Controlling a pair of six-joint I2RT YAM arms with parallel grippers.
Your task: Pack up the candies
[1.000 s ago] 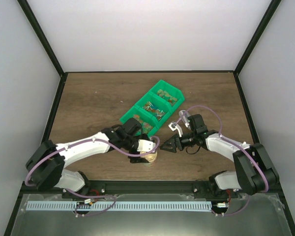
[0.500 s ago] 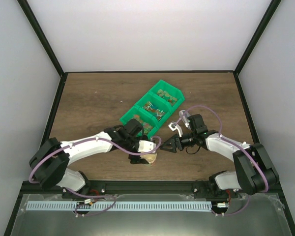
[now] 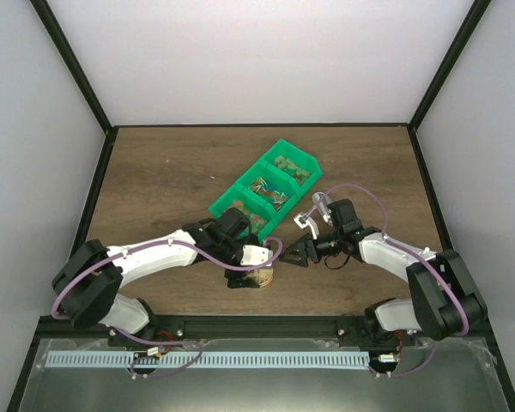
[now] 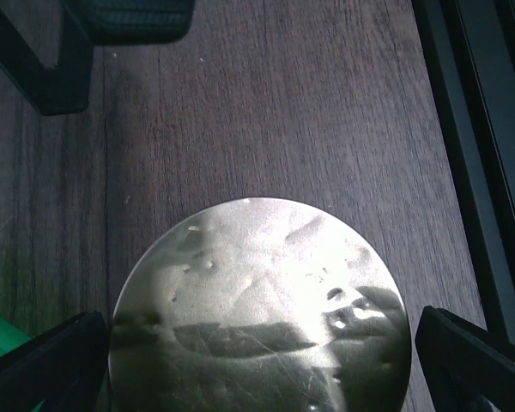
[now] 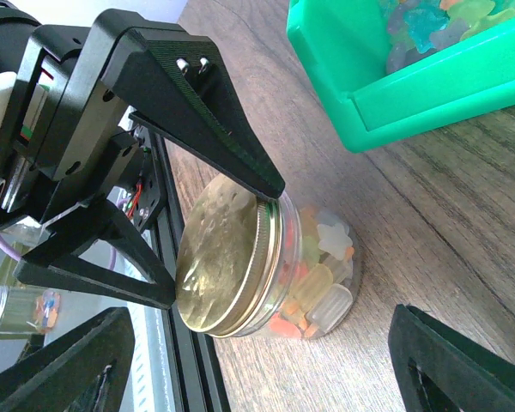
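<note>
Apparently capped, the jar [image 5: 326, 300] of candies [image 5: 305, 257] sits by the surface's [image 3: 172, 180] near edge; left jaws open around its lid [image 4: 257, 309], right jaws open nearby: withdraw straight up.

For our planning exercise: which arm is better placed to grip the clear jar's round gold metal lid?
Left: the left gripper, open, straddles the gold lid; the right gripper hovers apart, open.

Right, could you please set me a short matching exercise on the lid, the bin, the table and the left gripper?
Things:
1 lid
2 bin
3 table
4 left gripper

Colour or state:
A green
B open, astride the lid
C brown wood
D gold

Pairs: 1-D, 2-A, 3-C, 4-B
</note>
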